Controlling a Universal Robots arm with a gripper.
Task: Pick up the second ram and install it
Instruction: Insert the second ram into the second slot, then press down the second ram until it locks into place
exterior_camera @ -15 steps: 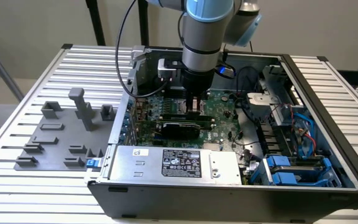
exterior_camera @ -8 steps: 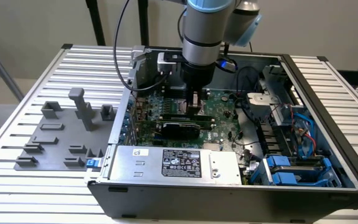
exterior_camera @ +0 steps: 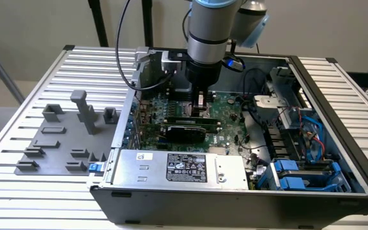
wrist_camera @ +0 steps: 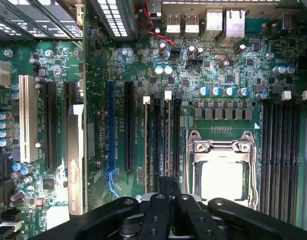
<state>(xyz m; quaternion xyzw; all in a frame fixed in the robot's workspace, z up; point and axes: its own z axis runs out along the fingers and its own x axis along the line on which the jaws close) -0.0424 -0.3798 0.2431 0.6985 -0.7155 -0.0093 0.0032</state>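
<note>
Green and thin, the second ram (exterior_camera: 200, 106) stands on edge just in front of the gripper (exterior_camera: 200, 109), near the motherboard's (wrist_camera: 228, 75) middle. Fingers (wrist_camera: 169, 187) are shut on nothing, the ram's long axis following the memory slots (wrist_camera: 163, 145) below

So the table (exterior_camera: 363, 91) is one of those slatted metal tops, pale grey ribs running across it. A black PC case (exterior_camera: 235, 201) sits right on it, lid off, taking up most of the middle and reaching almost to the front edge. Just beside the case, toward the exterior view's left, there's a flat grey fixture plate (exterior_camera: 56, 158) lying on the slats, with little blocks and one taller post (exterior_camera: 82, 110) sticking up from it. A small blue bit (exterior_camera: 94, 167) sits at the plate's corner nearest the case.
</note>
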